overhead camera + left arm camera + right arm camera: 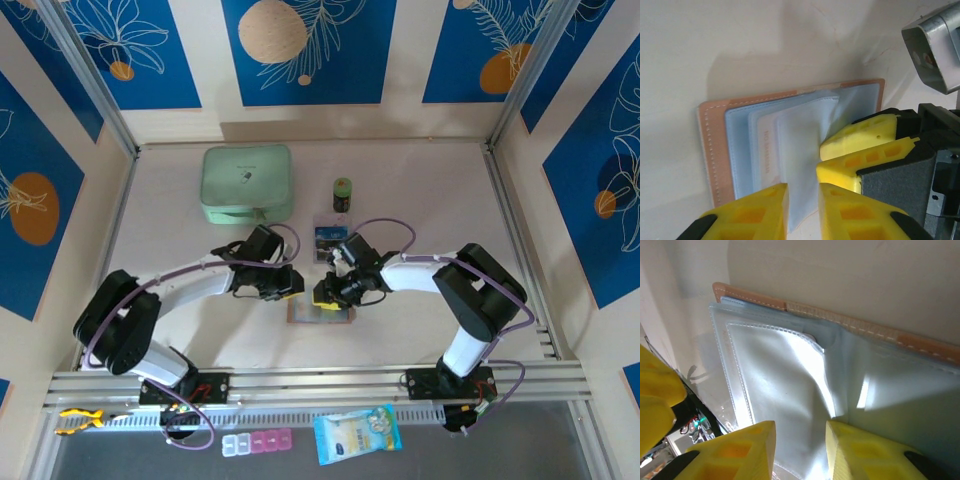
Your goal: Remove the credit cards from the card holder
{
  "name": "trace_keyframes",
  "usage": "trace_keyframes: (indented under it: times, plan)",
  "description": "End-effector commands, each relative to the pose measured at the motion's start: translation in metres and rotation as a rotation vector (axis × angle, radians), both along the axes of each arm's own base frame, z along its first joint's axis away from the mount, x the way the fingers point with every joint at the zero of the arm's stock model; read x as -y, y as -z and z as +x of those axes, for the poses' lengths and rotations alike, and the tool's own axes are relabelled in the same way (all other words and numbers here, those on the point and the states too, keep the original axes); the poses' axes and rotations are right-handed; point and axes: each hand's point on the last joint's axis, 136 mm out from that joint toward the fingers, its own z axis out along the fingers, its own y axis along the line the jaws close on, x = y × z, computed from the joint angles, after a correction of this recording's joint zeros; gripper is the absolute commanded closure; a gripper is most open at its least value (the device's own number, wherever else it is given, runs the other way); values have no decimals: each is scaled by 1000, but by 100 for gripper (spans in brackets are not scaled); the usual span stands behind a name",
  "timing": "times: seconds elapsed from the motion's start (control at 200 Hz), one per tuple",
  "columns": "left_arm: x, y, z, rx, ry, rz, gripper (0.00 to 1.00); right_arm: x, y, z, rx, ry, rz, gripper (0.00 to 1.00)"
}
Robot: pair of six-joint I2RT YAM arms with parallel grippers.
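Around it: green zip case (246, 183) at the back left, and a small dark green jar (343, 194) to its right. A small flat blue-printed item (330, 238) lies just behind the grippers; can't tell if it's a card. All are apart from the work spot. On the front rail are a pill box (257, 443) and a blue packet (357, 433).

The card holder (715, 145) is at mid-table between the two arms. It lies flat and open, face up, with its long side running left-right along the near edge. Its clear sleeves are fanned up. A whitish card (767, 152) with reddish print is inside one sleeve.

Left gripper (803, 192): fingers narrowly parted above the sleeves, with nothing in the gap. Right gripper (800, 432): also a narrow gap, straddling a sleeve from the opposite side. Can't tell whether the right gripper's pads press on the plastic. Each gripper's fingers crowd the other's over the holder.
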Motion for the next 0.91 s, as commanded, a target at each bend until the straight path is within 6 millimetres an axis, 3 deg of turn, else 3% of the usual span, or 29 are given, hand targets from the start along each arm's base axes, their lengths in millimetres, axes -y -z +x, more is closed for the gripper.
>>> trace_keyframes:
  times: [0.0, 0.435, 0.9]
  plan:
    - [11, 4, -2, -26, 7, -36, 77, 9, 10, -6, -37, 20, -15, 67]
    - [6, 31, -10, -83, -3, 5, 73, 13, 14, -7, -54, 34, 4, 68]
    - [13, 33, -11, -96, -5, -24, 76, 14, 15, -7, -56, 36, 10, 69]
